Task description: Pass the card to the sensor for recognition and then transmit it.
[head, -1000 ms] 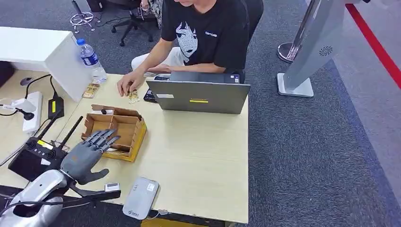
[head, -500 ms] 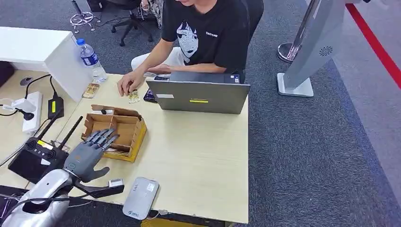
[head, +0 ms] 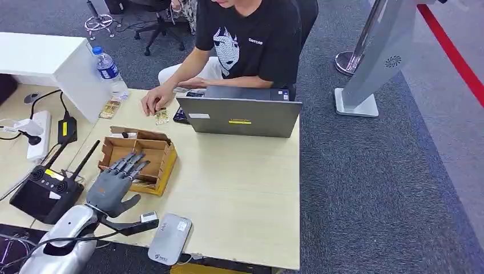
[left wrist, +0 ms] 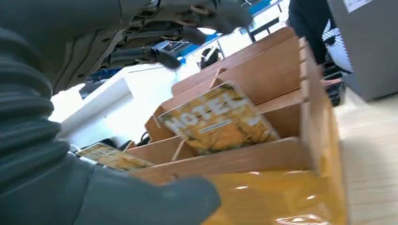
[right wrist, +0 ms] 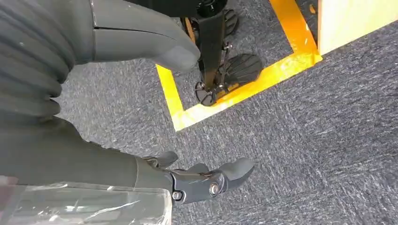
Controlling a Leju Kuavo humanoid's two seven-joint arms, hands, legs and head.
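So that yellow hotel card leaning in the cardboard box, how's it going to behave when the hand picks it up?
The hotel card looks thin and flat, so it is probably light and fairly stiff. It leans loosely against a divider of the cardboard box, so a nudge may tip it over. Its printed face looks glossy, so it may slip in the left hand.

Yellow card (left wrist: 218,119) tilted in cardboard box (head: 165,157) — grey sensor (head: 169,238) nearby

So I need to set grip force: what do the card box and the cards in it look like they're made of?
The box looks like brown corrugated cardboard, matte, with raw-edged flaps and dividers; its front is covered in glossy yellow tape or film. The card looks like glossy printed plastic or coated paper; which one I can't tell. The left hand hovers open.
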